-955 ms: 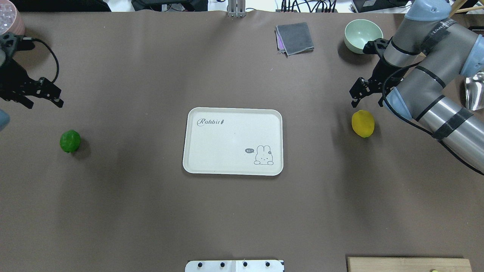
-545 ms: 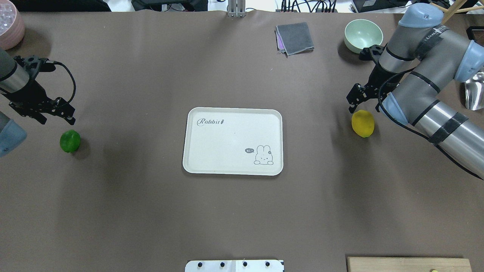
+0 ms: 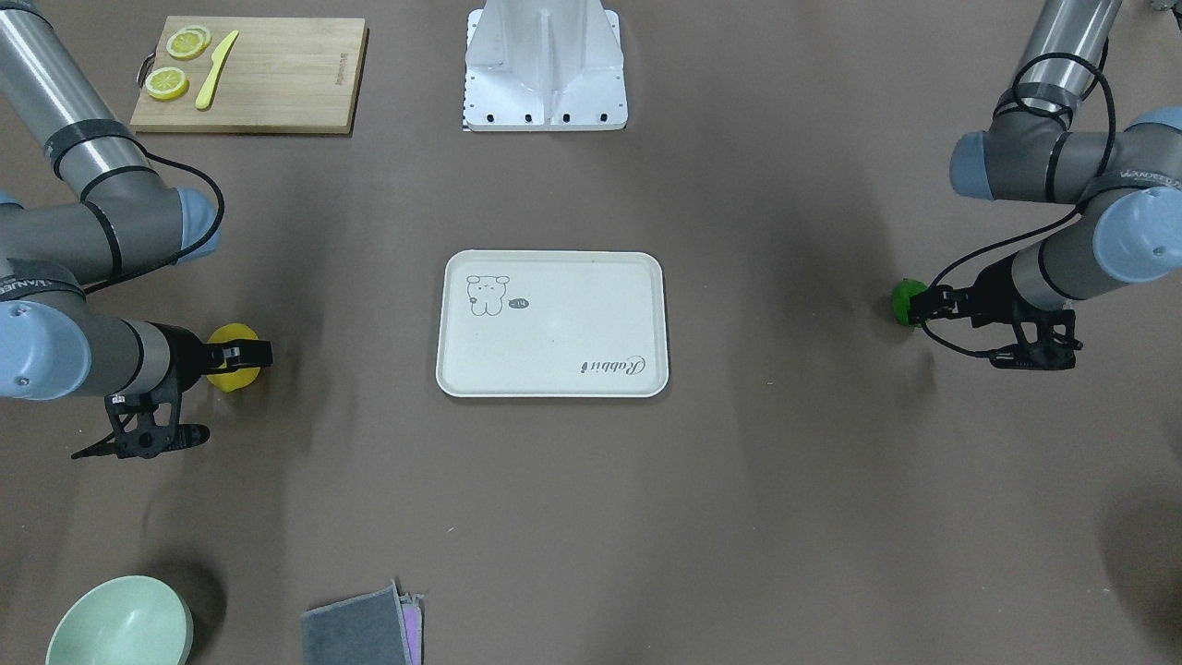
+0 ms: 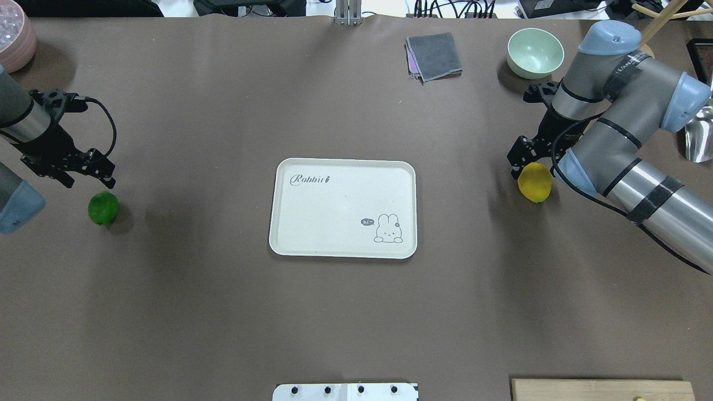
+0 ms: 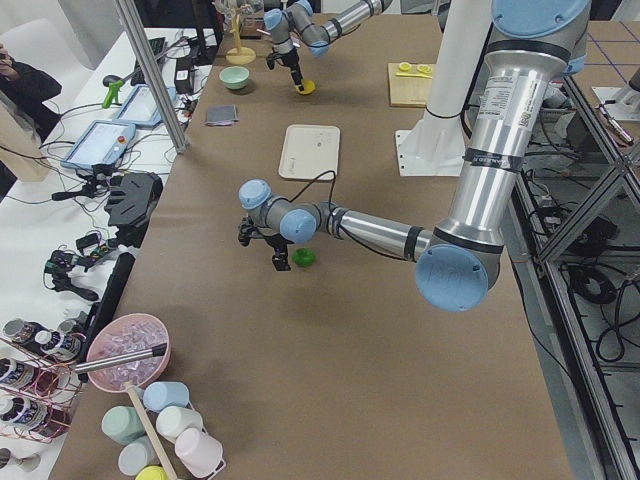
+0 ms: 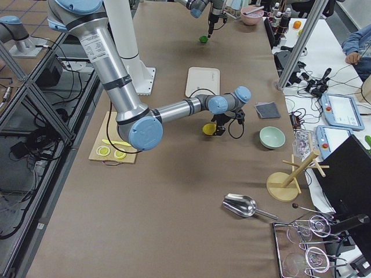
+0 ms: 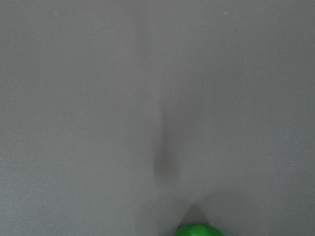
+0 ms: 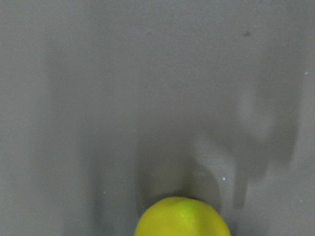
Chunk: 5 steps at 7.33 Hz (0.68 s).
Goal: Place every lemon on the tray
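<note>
The cream-white tray (image 4: 340, 206) lies mid-table with nothing on it; it also shows in the front view (image 3: 554, 323). The green lemon (image 4: 103, 208) lies on the table to its left. My left gripper (image 4: 89, 179) hangs open just beyond it, apart from it. The left wrist view shows only the green lemon's top (image 7: 199, 230) at the bottom edge. The yellow lemon (image 4: 535, 182) lies right of the tray. My right gripper (image 4: 529, 161) is open over its far end. The right wrist view shows the yellow lemon (image 8: 182, 217) at the bottom edge.
A mint bowl (image 4: 535, 51) and a folded grey cloth (image 4: 434, 55) sit at the far side. A bamboo cutting board (image 3: 245, 74) with lemon slices and a yellow knife lies near the robot's base. A pink bowl (image 4: 14, 36) and a metal scoop (image 4: 699, 139) sit at the table's ends.
Both arms have moved closer to their lemons: the left gripper toward the green one, the right gripper toward the yellow one. The lemons and tray have not moved.
</note>
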Each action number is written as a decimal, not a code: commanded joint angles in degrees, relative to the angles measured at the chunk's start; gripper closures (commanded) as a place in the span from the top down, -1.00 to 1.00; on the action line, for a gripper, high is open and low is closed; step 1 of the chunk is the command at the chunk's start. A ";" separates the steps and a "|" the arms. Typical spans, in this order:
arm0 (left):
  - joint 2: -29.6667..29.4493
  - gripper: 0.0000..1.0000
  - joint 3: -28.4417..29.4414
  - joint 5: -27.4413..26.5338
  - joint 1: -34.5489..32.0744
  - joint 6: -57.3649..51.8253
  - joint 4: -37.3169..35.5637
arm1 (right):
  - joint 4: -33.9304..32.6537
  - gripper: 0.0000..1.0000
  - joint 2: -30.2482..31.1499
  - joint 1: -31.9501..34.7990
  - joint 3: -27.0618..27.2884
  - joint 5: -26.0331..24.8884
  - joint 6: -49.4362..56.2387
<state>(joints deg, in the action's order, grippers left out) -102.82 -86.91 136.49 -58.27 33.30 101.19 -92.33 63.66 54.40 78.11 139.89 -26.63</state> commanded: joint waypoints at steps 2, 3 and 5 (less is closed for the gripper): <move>-0.01 0.96 0.07 0.35 1.92 0.19 -0.37 | -2.67 -0.28 1.12 0.53 0.81 1.60 0.09; 0.34 0.96 0.86 2.97 2.89 0.19 -0.38 | -2.94 -0.51 0.86 0.62 0.90 1.61 0.09; 0.60 0.96 1.57 4.05 3.25 0.10 -0.72 | -3.03 -0.53 0.51 0.62 2.13 1.87 0.00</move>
<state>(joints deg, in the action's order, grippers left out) -102.46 -85.62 139.73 -55.31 33.47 100.69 -95.23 64.35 54.98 79.40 141.55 -26.60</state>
